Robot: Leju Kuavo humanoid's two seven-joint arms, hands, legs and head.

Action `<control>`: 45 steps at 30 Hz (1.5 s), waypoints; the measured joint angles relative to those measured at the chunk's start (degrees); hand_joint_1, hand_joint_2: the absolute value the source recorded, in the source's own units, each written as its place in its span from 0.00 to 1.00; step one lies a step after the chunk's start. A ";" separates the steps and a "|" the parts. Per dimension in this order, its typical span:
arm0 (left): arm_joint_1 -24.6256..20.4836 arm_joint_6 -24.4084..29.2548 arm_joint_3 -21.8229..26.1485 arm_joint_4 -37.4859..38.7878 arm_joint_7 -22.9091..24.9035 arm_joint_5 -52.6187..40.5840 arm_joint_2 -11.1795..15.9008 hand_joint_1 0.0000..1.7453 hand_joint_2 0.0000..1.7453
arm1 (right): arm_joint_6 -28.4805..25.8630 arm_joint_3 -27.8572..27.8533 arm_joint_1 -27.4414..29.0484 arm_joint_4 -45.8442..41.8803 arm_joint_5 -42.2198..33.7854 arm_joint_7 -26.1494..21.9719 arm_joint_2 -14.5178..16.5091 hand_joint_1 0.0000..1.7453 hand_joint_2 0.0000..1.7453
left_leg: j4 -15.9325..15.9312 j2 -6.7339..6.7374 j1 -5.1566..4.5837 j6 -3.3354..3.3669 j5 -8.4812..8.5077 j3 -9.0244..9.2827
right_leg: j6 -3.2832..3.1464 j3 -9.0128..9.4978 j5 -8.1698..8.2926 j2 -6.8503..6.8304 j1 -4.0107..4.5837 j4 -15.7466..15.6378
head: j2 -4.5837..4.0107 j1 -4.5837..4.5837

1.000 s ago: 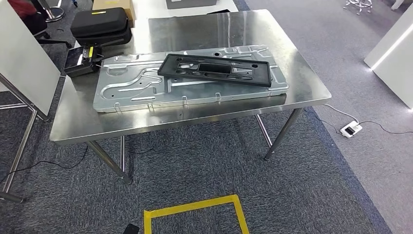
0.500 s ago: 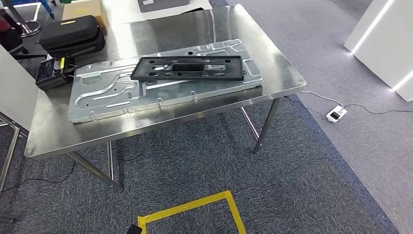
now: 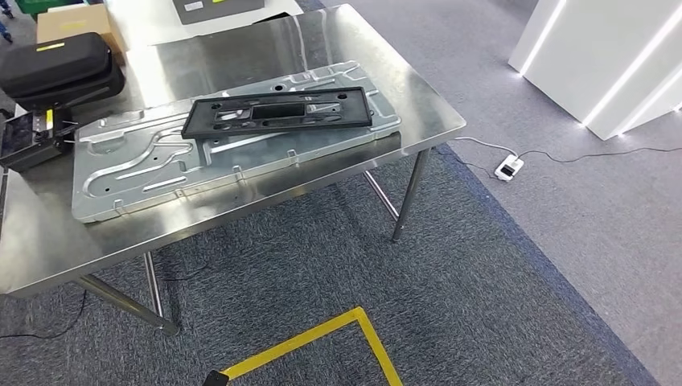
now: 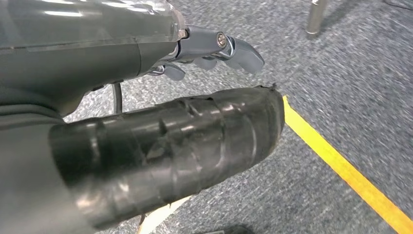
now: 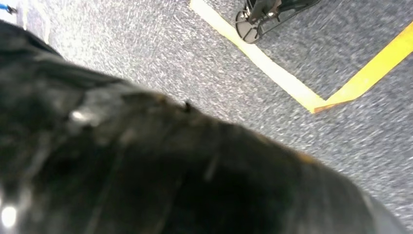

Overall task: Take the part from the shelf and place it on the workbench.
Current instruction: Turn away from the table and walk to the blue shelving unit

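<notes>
A black rectangular frame part [image 3: 277, 112] lies flat on a large silver pressed-metal plate [image 3: 145, 161], which rests on the steel workbench [image 3: 422, 121]. My left hand [image 4: 146, 136] hangs over the grey carpet near yellow floor tape [image 4: 350, 175]. Its black-taped thumb and grey fingers [image 4: 229, 46] are apart and nothing is between them. In the right wrist view a dark blurred mass of my right hand [image 5: 146, 165] is close to the lens, and I cannot make out how its fingers lie.
A black case [image 3: 56, 68], a small black device [image 3: 32, 141] and a cardboard box [image 3: 76, 22] sit at the table's far left. A power strip [image 3: 508, 167] with cable lies on the floor to the right. White panels [image 3: 611, 56] stand far right. A yellow tape square [image 3: 322, 346] marks the carpet.
The whole head picture has slid left and slightly up, so the camera has turned right. The frame and plate keep their places on the workbench.
</notes>
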 joint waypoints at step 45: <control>0.35 -1.82 1.41 0.00 -0.76 0.73 0.12 0.00 0.00 | 8.10 5.85 0.07 2.07 6.42 1.40 0.82 0.00 0.00 | 15.01 -1.73 -0.06 -2.81 -9.58 -4.94 | -3.40 7.00 8.24 0.45 0.39 -16.77 | 0.00 -0.06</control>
